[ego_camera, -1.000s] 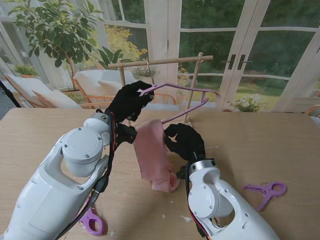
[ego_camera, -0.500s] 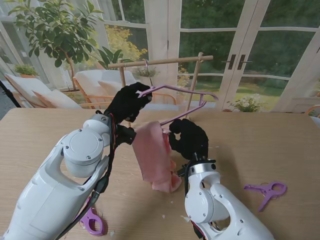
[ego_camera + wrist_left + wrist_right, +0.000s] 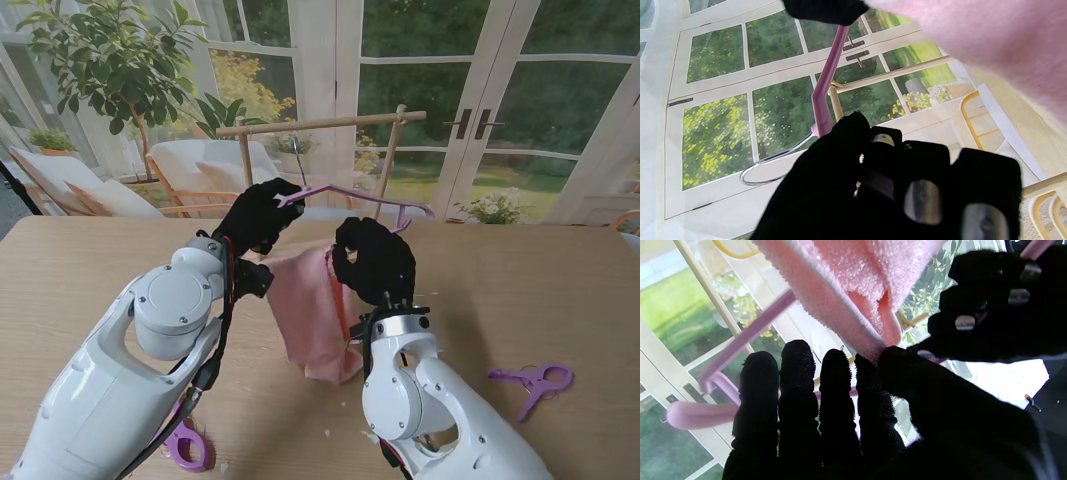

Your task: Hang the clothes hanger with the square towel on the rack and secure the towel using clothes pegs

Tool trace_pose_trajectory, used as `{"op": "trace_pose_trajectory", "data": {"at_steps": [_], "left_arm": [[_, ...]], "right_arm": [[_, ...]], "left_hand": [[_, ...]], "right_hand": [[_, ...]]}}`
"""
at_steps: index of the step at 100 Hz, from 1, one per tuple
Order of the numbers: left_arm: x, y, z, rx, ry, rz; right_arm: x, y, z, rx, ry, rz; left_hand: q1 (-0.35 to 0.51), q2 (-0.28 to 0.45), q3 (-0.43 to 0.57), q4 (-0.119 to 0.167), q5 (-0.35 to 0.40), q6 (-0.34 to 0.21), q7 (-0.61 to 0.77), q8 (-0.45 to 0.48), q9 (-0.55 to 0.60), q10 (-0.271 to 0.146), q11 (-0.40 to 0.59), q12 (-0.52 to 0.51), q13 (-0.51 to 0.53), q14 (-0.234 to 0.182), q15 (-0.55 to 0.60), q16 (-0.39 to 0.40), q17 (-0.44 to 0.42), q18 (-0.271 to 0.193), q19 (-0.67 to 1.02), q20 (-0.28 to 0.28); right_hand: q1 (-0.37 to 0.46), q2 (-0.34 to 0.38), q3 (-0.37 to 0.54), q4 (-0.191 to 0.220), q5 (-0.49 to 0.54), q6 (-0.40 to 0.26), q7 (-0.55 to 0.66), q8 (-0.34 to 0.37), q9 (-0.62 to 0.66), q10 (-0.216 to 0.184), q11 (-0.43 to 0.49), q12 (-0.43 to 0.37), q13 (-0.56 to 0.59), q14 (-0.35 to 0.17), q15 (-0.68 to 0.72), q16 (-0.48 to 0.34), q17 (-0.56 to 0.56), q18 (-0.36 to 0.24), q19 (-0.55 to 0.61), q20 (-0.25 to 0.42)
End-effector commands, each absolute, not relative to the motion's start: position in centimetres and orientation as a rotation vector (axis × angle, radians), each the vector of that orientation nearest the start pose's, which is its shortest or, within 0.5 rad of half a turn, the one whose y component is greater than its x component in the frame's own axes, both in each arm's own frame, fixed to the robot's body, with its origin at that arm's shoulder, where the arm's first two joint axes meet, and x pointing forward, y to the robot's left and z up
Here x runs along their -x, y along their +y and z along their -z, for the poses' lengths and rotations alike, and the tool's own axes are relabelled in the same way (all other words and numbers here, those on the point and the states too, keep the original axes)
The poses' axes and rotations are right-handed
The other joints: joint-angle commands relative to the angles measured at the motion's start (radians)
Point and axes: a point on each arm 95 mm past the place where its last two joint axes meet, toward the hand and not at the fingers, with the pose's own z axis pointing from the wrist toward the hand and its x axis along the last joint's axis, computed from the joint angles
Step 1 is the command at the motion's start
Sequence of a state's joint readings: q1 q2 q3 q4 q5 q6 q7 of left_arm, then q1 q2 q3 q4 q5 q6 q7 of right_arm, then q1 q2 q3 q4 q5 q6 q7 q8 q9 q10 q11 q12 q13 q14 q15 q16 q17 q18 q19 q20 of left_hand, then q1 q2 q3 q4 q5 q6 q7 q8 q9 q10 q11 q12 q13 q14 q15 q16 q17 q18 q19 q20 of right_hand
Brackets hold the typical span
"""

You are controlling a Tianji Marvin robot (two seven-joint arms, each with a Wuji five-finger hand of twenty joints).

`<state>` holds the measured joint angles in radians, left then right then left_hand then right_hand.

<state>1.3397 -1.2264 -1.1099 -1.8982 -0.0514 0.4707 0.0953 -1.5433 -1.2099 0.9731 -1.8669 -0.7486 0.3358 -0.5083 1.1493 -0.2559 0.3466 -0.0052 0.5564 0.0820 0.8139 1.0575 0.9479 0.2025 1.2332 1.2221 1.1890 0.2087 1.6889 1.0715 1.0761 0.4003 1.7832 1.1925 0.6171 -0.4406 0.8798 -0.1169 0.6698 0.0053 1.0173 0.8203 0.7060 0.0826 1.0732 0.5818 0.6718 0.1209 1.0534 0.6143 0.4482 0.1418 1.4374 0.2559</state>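
One tabletop (image 3: 520, 270): pale wood, glass doors at 12 o'clock
Pegs: two purple (image 3: 533, 381) (image 3: 183, 441)
Hanger (image 3: 350, 195): pink towel (image 3: 315, 315), under rack (image 3: 320, 124)
Left hand (image 3: 255, 215): clenched on hanger
Right hand (image 3: 374, 262): pinching towel

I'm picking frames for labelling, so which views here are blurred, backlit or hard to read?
Stand view: sharp, evenly daylit, with the hanger and towel clear. Left wrist view: the towel is a soft out-of-focus mass close to the lens; the left robot hand is a dark blur. Right wrist view: bright windows backlight the right robot hand, so its fingers read as near silhouettes; towel fibres are crisp.
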Motion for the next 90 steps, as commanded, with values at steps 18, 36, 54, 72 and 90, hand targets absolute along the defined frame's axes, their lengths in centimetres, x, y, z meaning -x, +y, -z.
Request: {"op": "trace_pose_trajectory", "data": {"at_steps": [18, 36, 54, 72, 90], "left_arm": [[-42.1, -9.5, 18.3, 2.156, 0.761, 2.149], [-41.9, -9.3, 18.5, 2.162, 0.745, 2.163], [-42.0, -9.5, 18.7, 2.181, 0.738, 2.156], [-42.1, -10.1, 19.0, 2.21, 0.723, 2.154], [-42.1, -10.4, 18.7, 2.233, 0.699, 2.174]], "right_arm": [[-36.7, 10.2, 20.3, -1.229, 0.682, -1.905], [-37.3, 9.4, 19.7, -1.251, 0.61, -1.873], [-37.1, 9.8, 19.1, -1.251, 0.621, -1.905], [-36.9, 11.1, 18.8, -1.225, 0.672, -1.944], [-36.9, 11.4, 19.0, -1.206, 0.705, -1.935]], "left_hand": [[0.084, 0.116, 0.017, 0.05, 0.11, -0.016, 0.265, 0.144, 0.007, -0.019, 0.04, 0.009, 0.074, 0.014, 0.095, -0.01, 0.016, -0.074, 0.311, 0.05], [0.084, 0.115, 0.018, 0.05, 0.11, -0.016, 0.265, 0.144, 0.008, -0.019, 0.04, 0.009, 0.074, 0.014, 0.095, -0.01, 0.016, -0.073, 0.311, 0.051], [0.084, 0.114, 0.018, 0.05, 0.109, -0.016, 0.265, 0.144, 0.007, -0.018, 0.04, 0.009, 0.074, 0.014, 0.095, -0.01, 0.016, -0.072, 0.311, 0.051], [0.085, 0.115, 0.017, 0.049, 0.11, -0.015, 0.265, 0.144, 0.007, -0.017, 0.04, 0.01, 0.074, 0.014, 0.095, -0.01, 0.016, -0.07, 0.311, 0.051], [0.087, 0.117, 0.015, 0.048, 0.109, -0.016, 0.266, 0.145, 0.005, -0.017, 0.04, 0.01, 0.074, 0.014, 0.095, -0.01, 0.016, -0.068, 0.311, 0.05]], "right_hand": [[0.052, 0.071, -0.032, 0.025, -0.029, -0.005, 0.068, 0.06, -0.034, 0.021, 0.034, 0.027, -0.002, -0.023, 0.03, 0.018, 0.005, -0.029, 0.049, 0.53], [0.076, 0.095, -0.069, 0.019, -0.04, 0.004, 0.064, 0.068, -0.048, 0.031, 0.038, 0.034, -0.014, -0.022, 0.036, 0.024, -0.003, -0.031, 0.054, 0.532], [0.093, 0.104, -0.097, 0.02, -0.038, 0.011, 0.062, 0.069, -0.049, 0.038, 0.043, 0.036, -0.017, -0.017, 0.044, 0.03, -0.009, -0.032, 0.06, 0.537], [0.092, 0.111, -0.102, 0.017, -0.042, 0.009, 0.06, 0.072, -0.051, 0.035, 0.04, 0.036, -0.017, -0.022, 0.039, 0.028, -0.006, -0.031, 0.058, 0.536], [0.092, 0.11, -0.103, 0.016, -0.038, 0.005, 0.058, 0.074, -0.045, 0.034, 0.039, 0.037, -0.008, -0.023, 0.038, 0.027, 0.004, -0.032, 0.057, 0.535]]}}
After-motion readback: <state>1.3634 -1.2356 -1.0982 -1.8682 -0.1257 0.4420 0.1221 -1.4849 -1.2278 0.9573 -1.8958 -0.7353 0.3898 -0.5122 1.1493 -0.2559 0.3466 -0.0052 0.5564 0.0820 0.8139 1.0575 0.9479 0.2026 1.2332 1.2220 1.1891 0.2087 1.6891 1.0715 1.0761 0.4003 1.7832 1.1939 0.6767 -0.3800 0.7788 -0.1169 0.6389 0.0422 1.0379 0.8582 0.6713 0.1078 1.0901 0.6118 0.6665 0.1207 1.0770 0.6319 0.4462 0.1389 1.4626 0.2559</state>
